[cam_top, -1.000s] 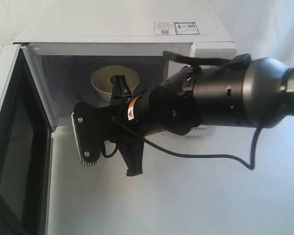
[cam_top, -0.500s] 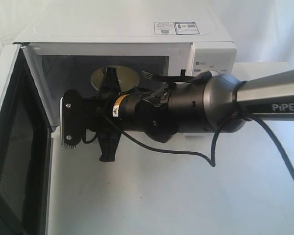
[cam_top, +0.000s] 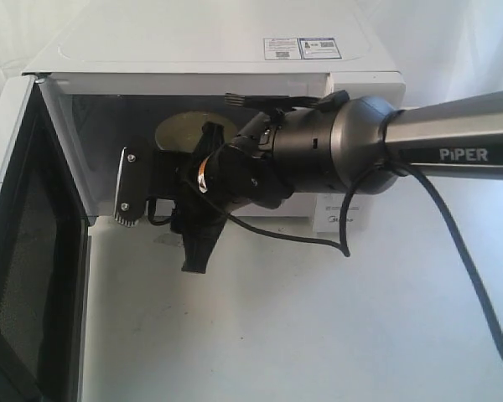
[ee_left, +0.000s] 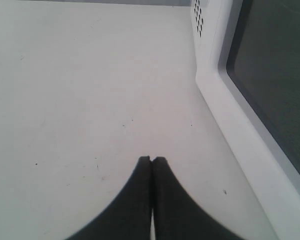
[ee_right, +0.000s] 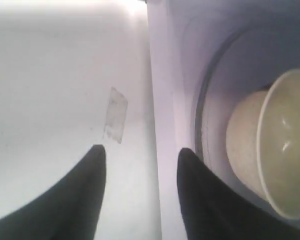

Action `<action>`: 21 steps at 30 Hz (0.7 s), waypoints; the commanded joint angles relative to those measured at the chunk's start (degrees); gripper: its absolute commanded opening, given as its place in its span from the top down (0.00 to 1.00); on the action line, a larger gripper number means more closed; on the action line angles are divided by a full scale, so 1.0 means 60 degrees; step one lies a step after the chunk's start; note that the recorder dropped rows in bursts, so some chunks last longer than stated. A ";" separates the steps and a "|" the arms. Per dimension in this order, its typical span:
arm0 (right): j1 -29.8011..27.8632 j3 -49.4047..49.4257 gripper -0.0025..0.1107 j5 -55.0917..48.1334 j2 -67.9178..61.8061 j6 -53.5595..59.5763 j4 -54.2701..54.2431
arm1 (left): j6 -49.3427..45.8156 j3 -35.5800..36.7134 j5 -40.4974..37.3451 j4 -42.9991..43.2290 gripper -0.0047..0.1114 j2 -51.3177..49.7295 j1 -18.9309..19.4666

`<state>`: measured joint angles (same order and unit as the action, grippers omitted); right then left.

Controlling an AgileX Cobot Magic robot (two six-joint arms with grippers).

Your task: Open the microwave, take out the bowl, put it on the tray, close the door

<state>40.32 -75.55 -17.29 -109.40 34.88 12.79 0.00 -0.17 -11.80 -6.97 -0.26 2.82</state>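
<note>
Door (cam_top: 33, 251) stands wide open on the left, microwave (cam_top: 193, 50) cavity gaping; right tool (ee_right: 141, 149), jaws apart, hangs at its front lip, bowl (ee_right: 280, 150) just inside.

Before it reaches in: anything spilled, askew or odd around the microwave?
Nothing spilled or damaged. The bowl sits inside the microwave, and the door stands wide open. One oddity: a small strip of clear tape stuck on the table just in front of the microwave's opening. It looks harmless.
</note>
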 commanded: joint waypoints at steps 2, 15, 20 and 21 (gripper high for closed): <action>0.0126 -0.0217 0.61 -0.1491 0.0027 -0.2276 0.3107 | 0.0063 0.0029 0.0019 -0.0045 0.96 0.0044 -0.0050; 0.0633 -0.0274 0.61 -0.0850 -0.0061 -0.2436 0.5031 | 0.0063 0.0029 0.0019 -0.0045 0.96 0.0044 -0.0050; 0.0719 -0.0292 0.61 -0.1004 -0.0147 -0.4520 0.6816 | 0.0063 0.0029 0.0019 -0.0045 0.96 0.0044 -0.0050; 0.0719 -0.0292 0.61 -0.1050 -0.0173 -0.4908 0.7092 | 0.0063 0.0029 0.0019 -0.0045 0.96 0.0044 -0.0050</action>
<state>44.51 -76.92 -23.17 -110.03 12.58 49.85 0.00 -0.17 -11.80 -6.97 -0.26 2.82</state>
